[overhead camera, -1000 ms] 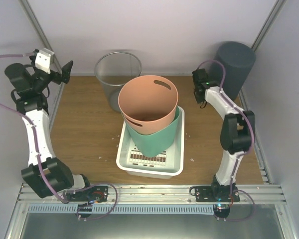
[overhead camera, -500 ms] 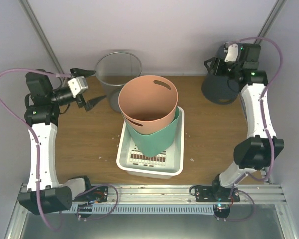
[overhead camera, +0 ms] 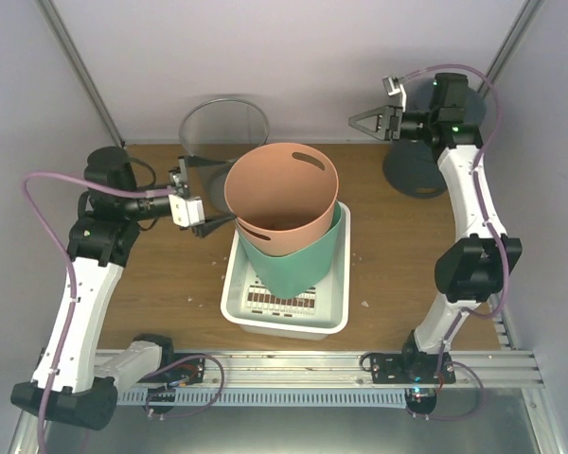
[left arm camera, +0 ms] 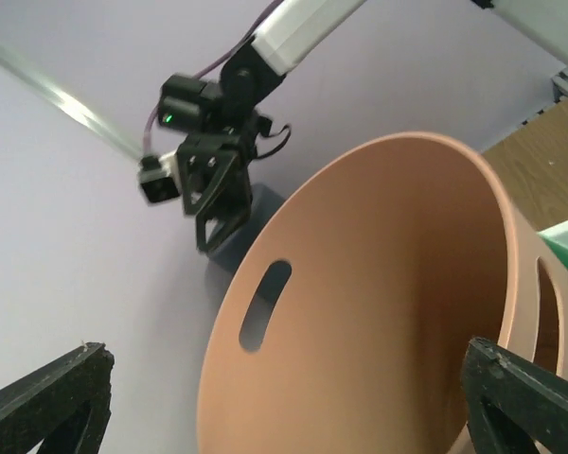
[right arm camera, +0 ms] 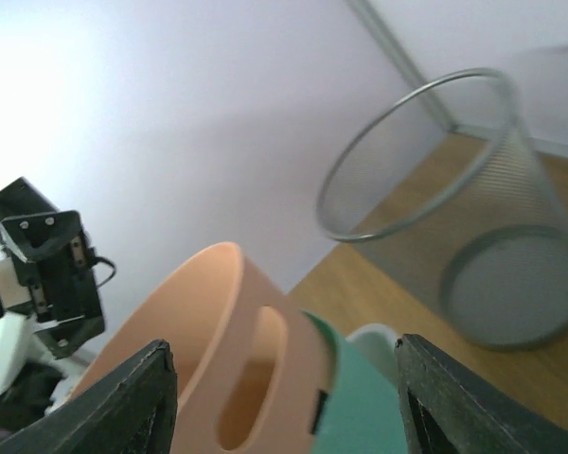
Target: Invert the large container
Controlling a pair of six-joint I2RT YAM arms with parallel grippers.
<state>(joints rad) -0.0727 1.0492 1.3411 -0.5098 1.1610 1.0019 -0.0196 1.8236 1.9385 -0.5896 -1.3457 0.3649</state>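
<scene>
- The salmon-orange container (overhead camera: pixel 282 194) stands mouth up at the centre of the table (overhead camera: pixel 161 274), slightly tilted and nested inside a green bin (overhead camera: pixel 298 260).
- Both bins sit in a white tray (overhead camera: pixel 333 301) near the middle of the table's front half.
- The left gripper (overhead camera: pixel 208 191) hangs just beside the orange container's left wall, jaws spread wide and nothing between them. Whether either finger touches the wall cannot be told.
- In the left wrist view, the container's open mouth and one handle slot (left arm camera: pixel 265 303) fill the space between the two black fingertips (left arm camera: pixel 47 402).
- The right gripper (overhead camera: pixel 363 123) is raised over the far right part of the table, pointing left toward the container and well apart from it. Its jaws are parted and hold nothing.
- A wire mesh wastebasket (overhead camera: pixel 222 142) stands upright at the far edge, just behind and to the left of the orange container.
- A dark grey bin (overhead camera: pixel 412 175) sits at the far right, partly hidden by the right arm.
</scene>
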